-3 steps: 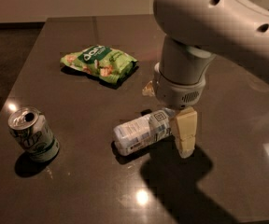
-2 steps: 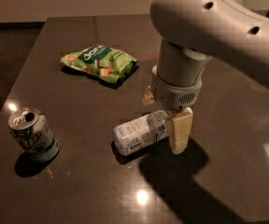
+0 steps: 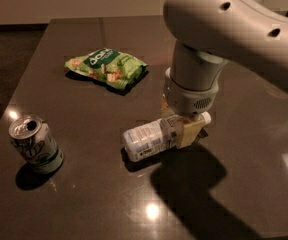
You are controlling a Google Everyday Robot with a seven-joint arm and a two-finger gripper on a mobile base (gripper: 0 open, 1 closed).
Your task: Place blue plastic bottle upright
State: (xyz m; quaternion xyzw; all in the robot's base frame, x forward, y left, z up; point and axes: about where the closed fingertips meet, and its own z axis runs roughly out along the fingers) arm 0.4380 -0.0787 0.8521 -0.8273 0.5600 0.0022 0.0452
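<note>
The blue plastic bottle lies on its side on the dark table, its white cap pointing right and its base pointing left. Its label is pale with a small square code. My gripper hangs from the big white arm straight above the bottle's neck end. One tan finger presses the near side of the bottle and the other sits behind it. The jaws are closing on the bottle, which rests on the table.
A green-and-white soda can stands upright at the front left. A green snack bag lies flat behind the bottle. The table's left edge runs close to the can. The arm's shadow covers the table in front of the bottle.
The gripper has shifted slightly left and back over the bottle's neck, and its fingers are drawing together onto the bottle. The cap now shows to the right of the near finger. The bottle has shifted slightly.
</note>
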